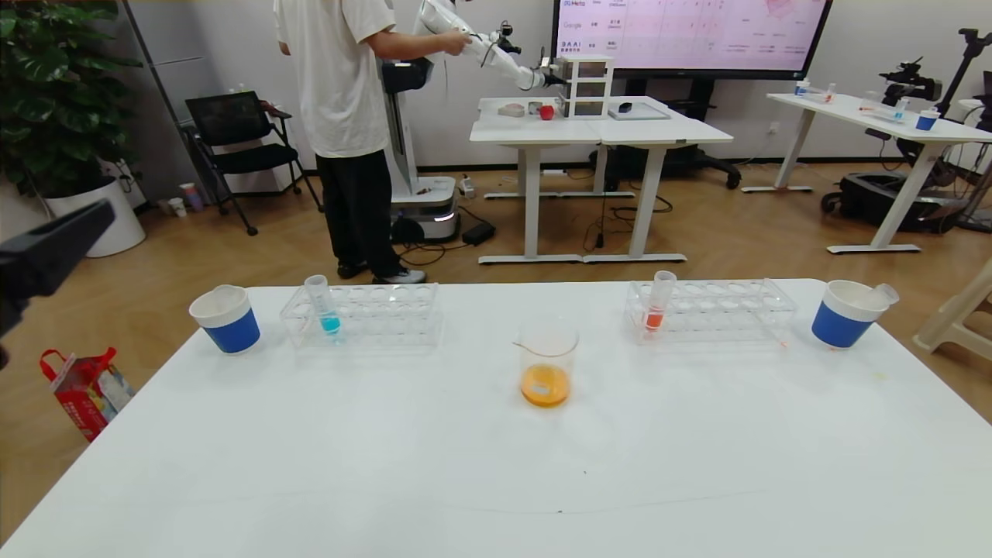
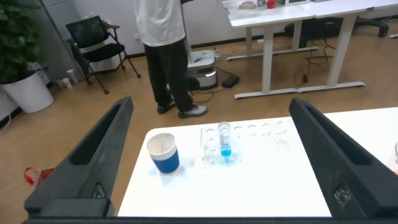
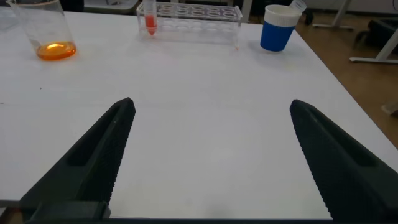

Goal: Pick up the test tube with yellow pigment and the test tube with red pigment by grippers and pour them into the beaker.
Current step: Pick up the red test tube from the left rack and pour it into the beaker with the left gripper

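Note:
The beaker [image 1: 547,364] stands at the middle of the white table [image 1: 496,480] with orange liquid in its bottom. The test tube with red pigment [image 1: 659,302] stands upright at the left end of the right-hand clear rack [image 1: 717,310]. No test tube with yellow pigment shows in any view. My left gripper [image 2: 211,106] is open and empty, raised off the table's left side and looking down at the left rack. My right gripper [image 3: 211,104] is open and empty above the table's near right part, well short of the red tube [image 3: 150,18] and the beaker [image 3: 46,34].
A left rack [image 1: 364,314] holds a tube of blue liquid [image 1: 324,306]. A blue-and-white paper cup [image 1: 226,319] stands at the far left. Another cup [image 1: 846,314] at the far right holds an empty tube [image 1: 883,294]. A person stands beyond the table.

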`<action>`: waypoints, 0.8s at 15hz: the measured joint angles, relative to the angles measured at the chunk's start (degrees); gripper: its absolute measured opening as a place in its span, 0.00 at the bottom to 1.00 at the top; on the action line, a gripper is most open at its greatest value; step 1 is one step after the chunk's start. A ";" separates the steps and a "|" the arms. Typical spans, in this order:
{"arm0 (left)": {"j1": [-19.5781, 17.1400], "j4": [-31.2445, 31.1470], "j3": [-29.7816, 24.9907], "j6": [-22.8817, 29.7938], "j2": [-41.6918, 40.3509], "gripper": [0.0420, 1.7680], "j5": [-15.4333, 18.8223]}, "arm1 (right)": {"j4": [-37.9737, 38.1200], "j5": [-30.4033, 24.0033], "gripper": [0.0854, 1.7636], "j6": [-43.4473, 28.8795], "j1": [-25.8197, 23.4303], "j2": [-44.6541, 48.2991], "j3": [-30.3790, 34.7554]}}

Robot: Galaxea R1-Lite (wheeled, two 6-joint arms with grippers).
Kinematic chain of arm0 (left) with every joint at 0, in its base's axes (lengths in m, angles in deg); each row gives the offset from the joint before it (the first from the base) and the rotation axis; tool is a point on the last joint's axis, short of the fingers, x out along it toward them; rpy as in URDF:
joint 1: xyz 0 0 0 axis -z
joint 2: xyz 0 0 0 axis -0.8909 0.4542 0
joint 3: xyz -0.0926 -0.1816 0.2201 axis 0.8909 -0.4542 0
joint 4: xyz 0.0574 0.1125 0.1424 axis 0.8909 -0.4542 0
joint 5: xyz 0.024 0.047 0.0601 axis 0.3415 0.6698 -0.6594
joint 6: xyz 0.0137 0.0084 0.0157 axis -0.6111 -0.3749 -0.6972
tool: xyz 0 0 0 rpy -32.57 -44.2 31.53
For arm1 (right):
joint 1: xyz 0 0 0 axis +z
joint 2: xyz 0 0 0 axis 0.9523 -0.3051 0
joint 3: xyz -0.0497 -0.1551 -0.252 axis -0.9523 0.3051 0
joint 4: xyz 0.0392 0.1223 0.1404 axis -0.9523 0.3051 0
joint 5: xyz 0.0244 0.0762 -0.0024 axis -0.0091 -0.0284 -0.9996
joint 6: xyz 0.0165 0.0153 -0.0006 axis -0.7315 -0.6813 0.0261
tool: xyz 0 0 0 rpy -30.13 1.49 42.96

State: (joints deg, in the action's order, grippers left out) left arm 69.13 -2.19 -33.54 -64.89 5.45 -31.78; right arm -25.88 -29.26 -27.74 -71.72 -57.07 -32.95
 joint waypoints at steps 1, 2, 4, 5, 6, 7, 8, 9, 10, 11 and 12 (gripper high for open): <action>-0.13 -3.97 -0.71 -0.11 -4.55 0.99 -0.57 | 0.00 0.00 0.98 -0.02 0.00 0.00 0.00; -0.30 -8.52 -1.18 -0.22 -9.75 0.99 -0.99 | 0.00 0.00 0.98 0.00 -0.02 0.00 0.00; -0.56 -16.81 -1.60 -0.35 -18.96 0.99 -1.56 | 0.00 0.00 0.98 0.00 -0.02 0.00 0.00; -0.89 -21.42 -1.68 -0.41 -23.59 0.99 -1.76 | 0.00 0.00 0.98 0.00 0.00 0.00 0.00; -1.27 -25.37 -1.73 -0.41 -27.23 0.99 -1.97 | 0.00 0.00 0.98 0.00 0.00 0.00 0.00; -2.21 -28.90 -1.82 -0.41 -31.04 0.99 -2.11 | 0.00 0.00 0.98 0.00 0.00 0.00 0.00; -3.51 -30.26 -2.01 -0.44 -34.12 0.99 -2.01 | 0.00 0.00 0.98 -0.02 0.00 0.00 0.00; -4.61 -30.85 -2.69 -0.50 -37.05 0.99 -1.45 | 0.00 0.00 0.98 -0.02 0.00 0.00 0.00; -5.27 -31.00 -3.74 -0.57 -39.69 0.99 -0.55 | 0.00 0.00 0.98 0.00 0.00 0.00 0.00; -5.66 -31.00 -5.01 -0.90 -42.03 0.99 0.43 | 0.00 0.00 0.98 0.00 0.00 0.00 0.00; -5.79 -31.00 -6.34 -1.55 -44.18 0.99 1.44 | 0.00 0.00 0.98 0.00 0.00 0.00 0.00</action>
State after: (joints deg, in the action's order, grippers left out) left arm 63.34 -33.19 -39.87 -66.44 -38.72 -30.34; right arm -25.88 -29.26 -27.74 -71.72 -57.07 -32.95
